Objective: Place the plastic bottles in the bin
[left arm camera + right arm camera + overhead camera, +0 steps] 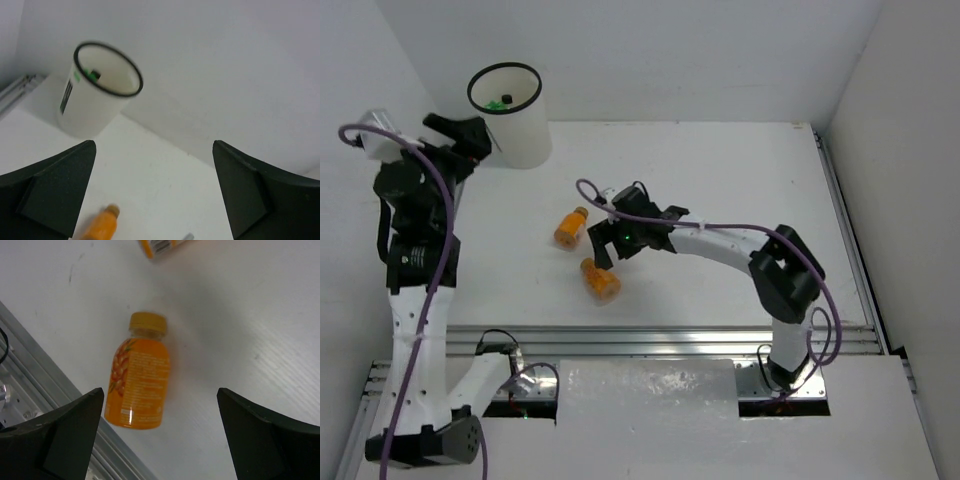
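top external, right claw [606,245] wide open over orange bottle [600,281], left claw [473,137] wide open beside bin [525,135]

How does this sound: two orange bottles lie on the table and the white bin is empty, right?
Not quite. The white bin is not empty: it holds a green object, as the top external view shows. Two orange bottles do lie on the table.

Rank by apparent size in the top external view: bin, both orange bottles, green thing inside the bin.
1. bin
2. far orange bottle and near orange bottle: look alike, not ranked
3. green thing: only a speck shows inside the bin
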Tool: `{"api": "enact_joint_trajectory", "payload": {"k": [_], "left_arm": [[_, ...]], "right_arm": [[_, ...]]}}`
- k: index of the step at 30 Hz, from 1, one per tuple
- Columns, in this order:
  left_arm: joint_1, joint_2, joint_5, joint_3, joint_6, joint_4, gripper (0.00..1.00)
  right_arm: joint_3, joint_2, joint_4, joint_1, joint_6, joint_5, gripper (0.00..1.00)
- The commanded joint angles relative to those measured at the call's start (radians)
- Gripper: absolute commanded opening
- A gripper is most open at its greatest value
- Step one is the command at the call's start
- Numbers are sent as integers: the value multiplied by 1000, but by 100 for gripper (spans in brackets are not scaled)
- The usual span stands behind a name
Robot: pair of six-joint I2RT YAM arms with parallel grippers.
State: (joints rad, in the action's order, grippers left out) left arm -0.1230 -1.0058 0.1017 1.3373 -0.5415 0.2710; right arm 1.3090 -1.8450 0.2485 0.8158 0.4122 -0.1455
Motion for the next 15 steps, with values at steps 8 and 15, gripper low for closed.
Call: {"api": "enact_joint_trajectory", "payload": {"k": [8, 15], "left_arm": [[10, 211, -177, -441, 58, 108, 100], [22, 211, -482, -587, 17, 30, 100]], "right_arm": [[39, -172, 86, 97, -12, -124, 61], [-208, 94, -127, 85, -29, -7, 0]]}}
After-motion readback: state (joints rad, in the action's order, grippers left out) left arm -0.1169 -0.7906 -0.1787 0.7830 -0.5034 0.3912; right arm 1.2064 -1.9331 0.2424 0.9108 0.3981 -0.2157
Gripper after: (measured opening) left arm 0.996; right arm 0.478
